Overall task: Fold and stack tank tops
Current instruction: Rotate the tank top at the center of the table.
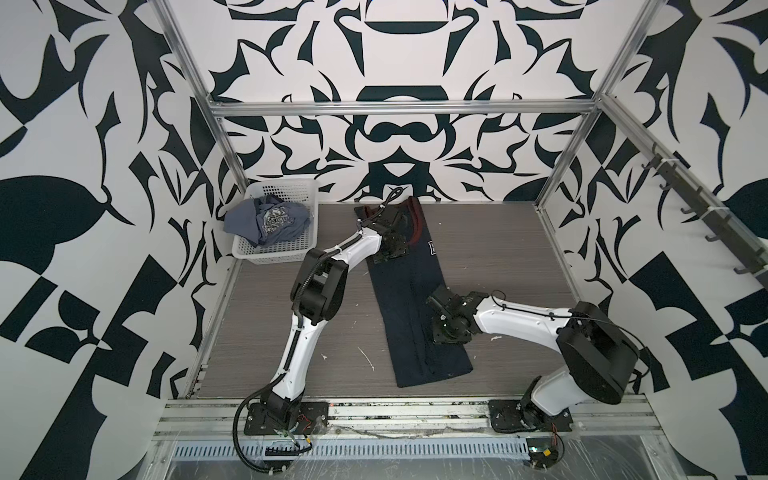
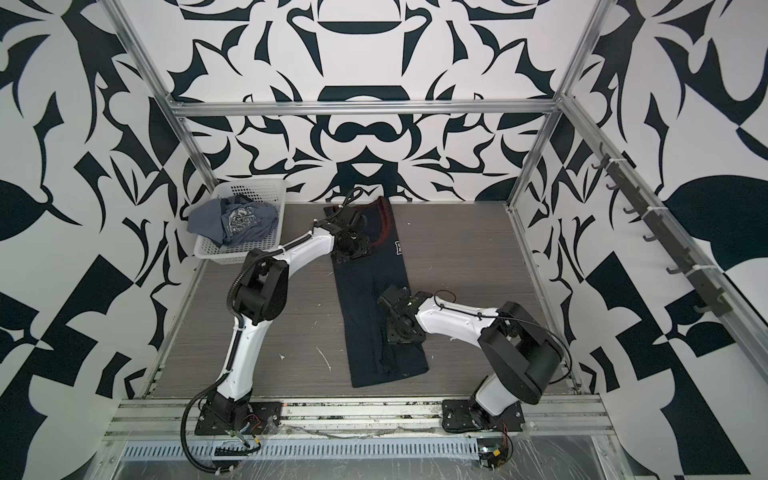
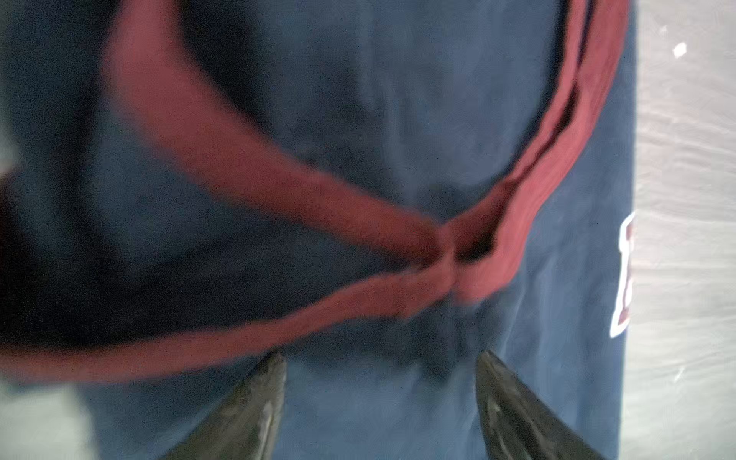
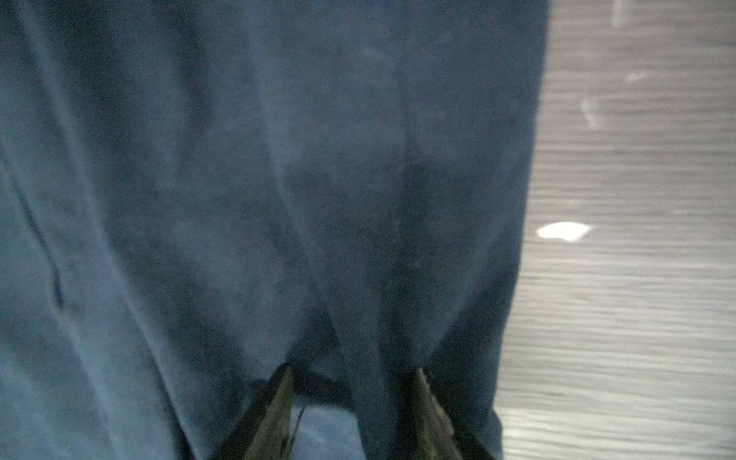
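The navy tank top [image 1: 415, 324] lies folded into a long narrow strip down the middle of the worktop [image 1: 507, 257], its maroon-trimmed neck end toward the back wall. The left tool [image 3: 380, 366] is at that neck end, jaws wide with nothing between them. The right tool [image 4: 354, 382] presses into the strip nearer the hem, jaws narrower, cloth puckered between its fingertips [image 4: 278, 398]; I cannot tell whether it is truly pinched. The grey-blue tank top [image 1: 266, 224] sits crumpled in the white basket [image 1: 274, 255] at the back left corner
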